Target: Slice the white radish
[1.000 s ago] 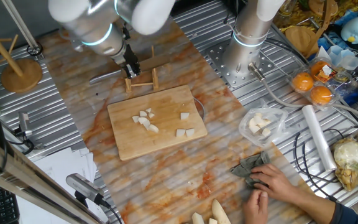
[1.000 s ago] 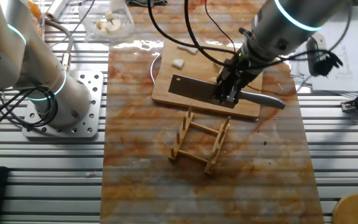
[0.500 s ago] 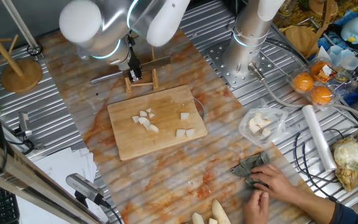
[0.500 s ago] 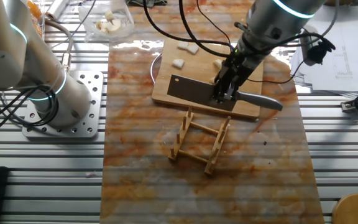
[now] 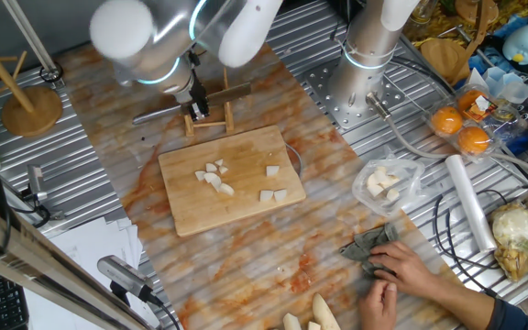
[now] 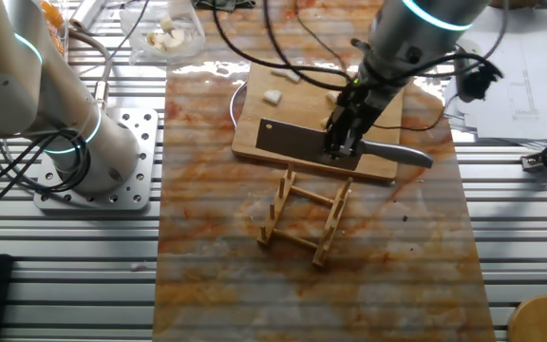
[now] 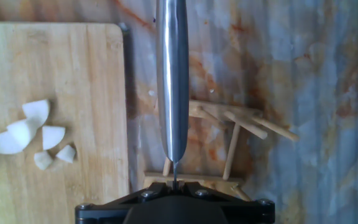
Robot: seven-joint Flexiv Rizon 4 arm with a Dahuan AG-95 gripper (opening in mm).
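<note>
The white radish lies as several small cream chunks (image 5: 214,177) on the wooden cutting board (image 5: 191,206), with more chunks to the right (image 5: 273,194). The chunks also show in the hand view (image 7: 31,132) and in the other fixed view (image 6: 272,97). My gripper (image 5: 195,101) is shut on a cleaver (image 6: 297,141) and holds it level just above the small wooden rack (image 5: 209,119) at the board's far edge. In the hand view the cleaver's handle (image 7: 171,81) runs straight out from the gripper (image 7: 174,183), over the rack (image 7: 229,134).
A clear bag of pale chunks (image 5: 383,181) lies right of the board. A person's hand (image 5: 401,270) presses a dark cloth at the front right. Thick pale roots (image 5: 310,314) lie at the front edge. A second arm's base (image 5: 360,82) and a wooden stand (image 5: 30,105) flank the rack.
The cleaver has shifted slightly over the rack, its blade still showing to the right of the gripper. The radish chunks have not moved.
</note>
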